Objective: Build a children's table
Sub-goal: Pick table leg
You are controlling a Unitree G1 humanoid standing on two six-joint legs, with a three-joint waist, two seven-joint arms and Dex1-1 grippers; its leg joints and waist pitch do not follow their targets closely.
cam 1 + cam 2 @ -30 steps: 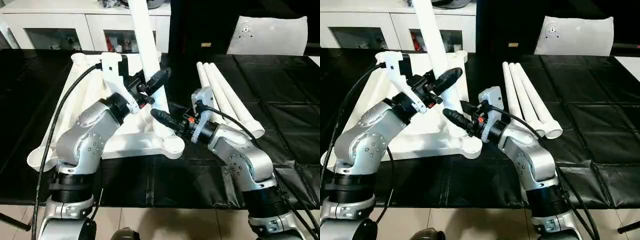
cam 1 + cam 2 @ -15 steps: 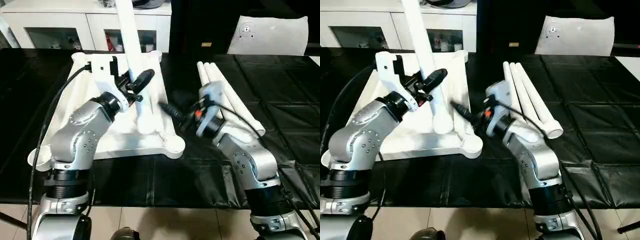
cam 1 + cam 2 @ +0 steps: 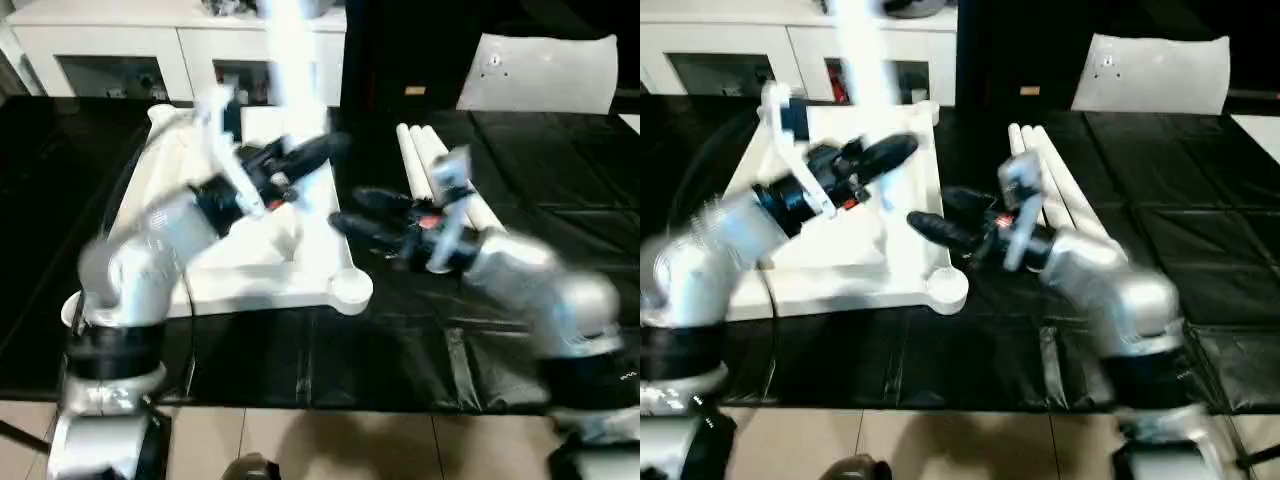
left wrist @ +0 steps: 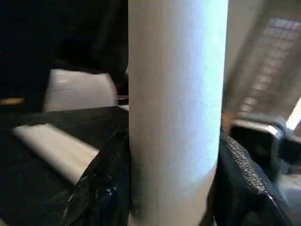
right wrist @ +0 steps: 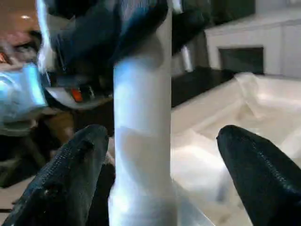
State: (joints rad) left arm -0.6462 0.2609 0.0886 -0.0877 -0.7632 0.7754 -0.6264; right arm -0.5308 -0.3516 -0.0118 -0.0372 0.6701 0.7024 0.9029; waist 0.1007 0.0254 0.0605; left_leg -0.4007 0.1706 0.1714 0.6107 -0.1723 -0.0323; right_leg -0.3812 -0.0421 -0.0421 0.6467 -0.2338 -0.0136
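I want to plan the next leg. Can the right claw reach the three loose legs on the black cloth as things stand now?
Probably yes. The right claw is open and holds nothing, and the three loose legs lie uncovered just beside that arm. The left claw grips the upright leg, away from that path.

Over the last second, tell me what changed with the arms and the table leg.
The right gripper rose a little and opened, and its fingers now point at the upright leg. The left gripper stayed clamped on that leg, which is still standing over the upturned tabletop. The three spare legs lie on the black cover as before.
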